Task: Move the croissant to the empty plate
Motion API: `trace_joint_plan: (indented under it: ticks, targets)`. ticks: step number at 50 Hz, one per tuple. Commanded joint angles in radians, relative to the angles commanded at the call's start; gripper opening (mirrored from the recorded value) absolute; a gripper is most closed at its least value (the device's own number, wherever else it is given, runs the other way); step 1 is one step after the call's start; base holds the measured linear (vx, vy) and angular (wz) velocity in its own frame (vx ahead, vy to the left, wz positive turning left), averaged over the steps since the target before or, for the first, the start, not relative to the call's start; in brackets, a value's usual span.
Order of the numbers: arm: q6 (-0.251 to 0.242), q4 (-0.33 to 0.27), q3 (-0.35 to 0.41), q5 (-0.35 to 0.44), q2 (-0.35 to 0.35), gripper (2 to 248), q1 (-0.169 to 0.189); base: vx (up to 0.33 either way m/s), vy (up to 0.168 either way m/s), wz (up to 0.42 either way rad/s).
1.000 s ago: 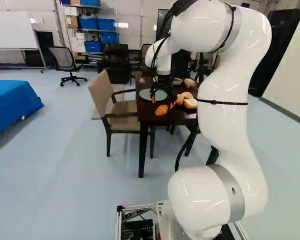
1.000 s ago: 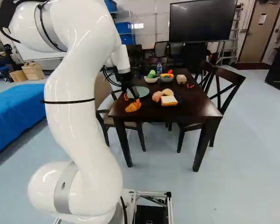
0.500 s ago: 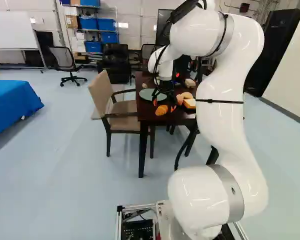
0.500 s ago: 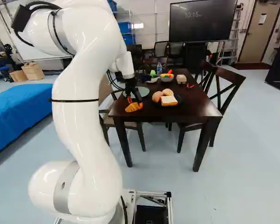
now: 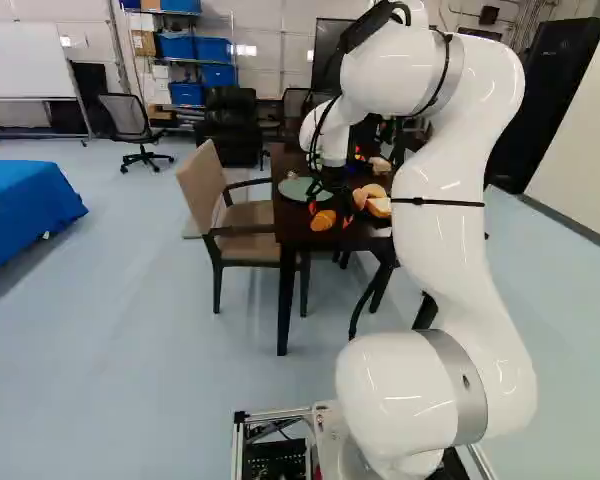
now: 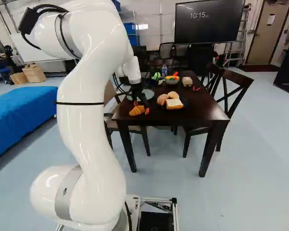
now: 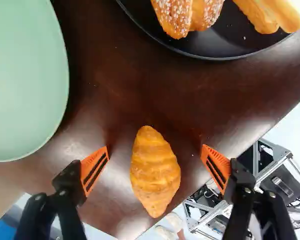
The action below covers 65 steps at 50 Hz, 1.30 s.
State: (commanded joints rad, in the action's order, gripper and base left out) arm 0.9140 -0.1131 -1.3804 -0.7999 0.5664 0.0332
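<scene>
One croissant [image 5: 323, 219], left base view, near the centre of the frame: your item, lying on the table [image 5: 298, 241] close to its edge. One gripper [image 5: 330, 215], same spot, pointing down over it. One green plate [image 5: 299, 189], just above centre: bare, so your destination.

Right base view, left of centre: the croissant again. At centre right, one black plate [image 6: 184, 106] bearing rolls [image 6: 162, 99] and a bread slice [image 6: 174, 104]; being occupied, it is ruled out for you.

Wrist view: two orange pads [image 7: 94, 171], spread wide, holding nothing. The croissant lies between them, a gap on each side, its length running across the closing line; presumably you want its narrower width pinched. The green plate lies near, beside one finger, suggesting a short carry.
</scene>
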Motion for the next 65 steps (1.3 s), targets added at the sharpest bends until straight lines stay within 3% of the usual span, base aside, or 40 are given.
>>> trace_joint_plan:
  ticks: [30, 65]
  targets:
    - [0.000, 0.000, 0.039, 0.034, -0.030, 247, 0.001, 0.000, 0.000, 0.000]
    - [0.000, 0.000, 0.124, 0.049, -0.133, 247, -0.004, 0.000, 0.000, 0.000]
